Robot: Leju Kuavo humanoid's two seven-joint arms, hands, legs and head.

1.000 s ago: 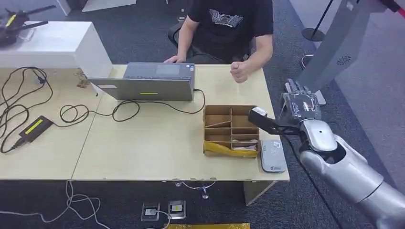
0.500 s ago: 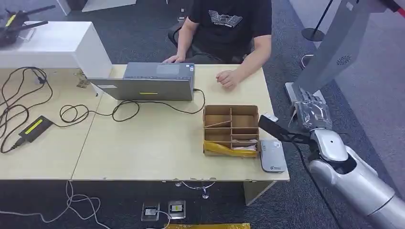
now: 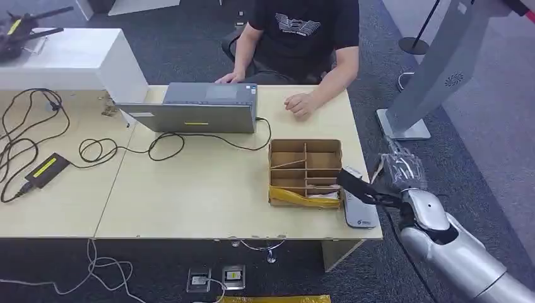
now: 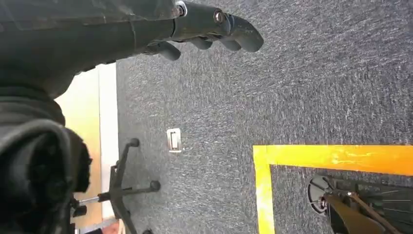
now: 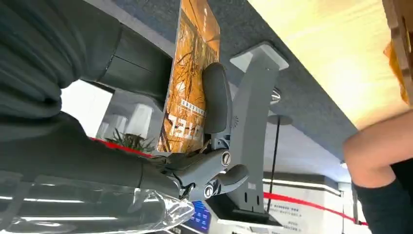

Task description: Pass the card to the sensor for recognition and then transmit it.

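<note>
Digits "1320" show on the orange card (image 5: 191,83) pinched by the right hand (image 5: 195,146).

card (image 5: 190,92) — thumb hides part | sensor (image 3: 360,208) label — too small to read

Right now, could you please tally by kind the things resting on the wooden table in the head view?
Laptop: 1
Divided cardboard box: 1
Grey card sensor: 1
Black power adapter: 1
Total: 4
The orange card is not counted: the right hand holds it off the table's edge.
</note>
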